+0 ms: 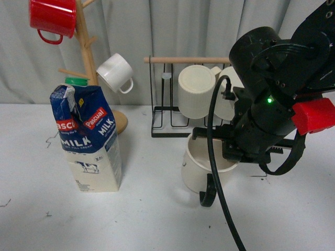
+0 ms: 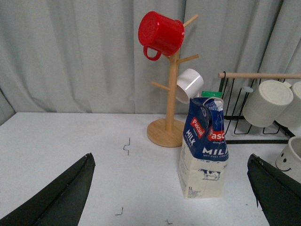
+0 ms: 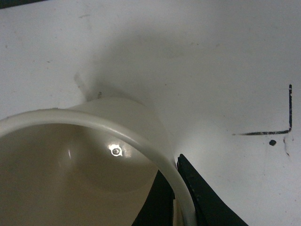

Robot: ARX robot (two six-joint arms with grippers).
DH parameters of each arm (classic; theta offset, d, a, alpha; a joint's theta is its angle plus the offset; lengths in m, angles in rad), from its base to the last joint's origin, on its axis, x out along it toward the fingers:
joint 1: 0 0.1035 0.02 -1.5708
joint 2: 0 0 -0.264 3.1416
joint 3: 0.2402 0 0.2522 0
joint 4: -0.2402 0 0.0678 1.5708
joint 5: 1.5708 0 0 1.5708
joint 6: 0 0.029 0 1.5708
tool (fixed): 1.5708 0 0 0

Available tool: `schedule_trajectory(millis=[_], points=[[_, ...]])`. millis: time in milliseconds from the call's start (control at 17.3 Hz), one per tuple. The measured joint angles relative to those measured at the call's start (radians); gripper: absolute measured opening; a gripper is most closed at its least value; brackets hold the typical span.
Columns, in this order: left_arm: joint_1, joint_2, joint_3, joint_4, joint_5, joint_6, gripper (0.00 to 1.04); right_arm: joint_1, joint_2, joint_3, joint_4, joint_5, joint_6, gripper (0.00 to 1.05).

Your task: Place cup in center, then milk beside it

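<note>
The cup [image 1: 198,166], a wide cream mug with a black curved handle [image 1: 208,194], sits at the table's middle right. My right gripper [image 1: 230,151] is shut on its rim. In the right wrist view the fingers [image 3: 197,197] pinch the cup's wall [image 3: 141,136], one inside and one outside. The cup's smiley face shows at the edge of the left wrist view [image 2: 288,159]. The milk [image 1: 88,137], a blue and cream carton with a green cap, stands upright at the left; it also shows in the left wrist view [image 2: 204,146]. My left gripper [image 2: 171,197] is open and empty, short of the carton.
A wooden mug tree [image 1: 89,57] with a red mug [image 1: 52,18] and a small white mug [image 1: 116,73] stands behind the milk. A black wire rack [image 1: 167,112] with cream mugs [image 1: 196,90] stands at the back. Black marks [image 3: 263,132] lie on the white table.
</note>
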Motion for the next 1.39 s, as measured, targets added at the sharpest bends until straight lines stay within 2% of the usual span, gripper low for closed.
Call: schedule_trajectory(millis=[290,811,869,1042,1274,1332,1390], points=[[0.000,0.000,0.000,0.000,0.000,0.000,0.98,0.008,0.009,0.011,0.006,0.001,-0.008,0.03],[0.000,0.000,0.000,0.000,0.000,0.000,0.98,0.011,0.018,0.042,0.026,-0.042,-0.023,1.00],[0.000,0.000,0.000,0.000,0.000,0.000,0.98,0.011,0.014,0.038,0.040,-0.050,-0.030,0.97],[0.000,0.000,0.000,0.000,0.000,0.000,0.98,-0.010,-0.101,-0.033,0.087,-0.111,-0.038,0.98],[0.000,0.000,0.000,0.000,0.000,0.000,0.98,-0.055,-0.362,-0.217,0.304,-0.176,-0.045,0.98],[0.000,0.000,0.000,0.000,0.000,0.000,0.98,-0.053,-0.433,-0.333,0.568,-0.092,-0.091,0.93],[0.000,0.000,0.000,0.000,0.000,0.000,0.98,-0.060,-0.534,-0.492,0.826,0.079,-0.200,0.80]])
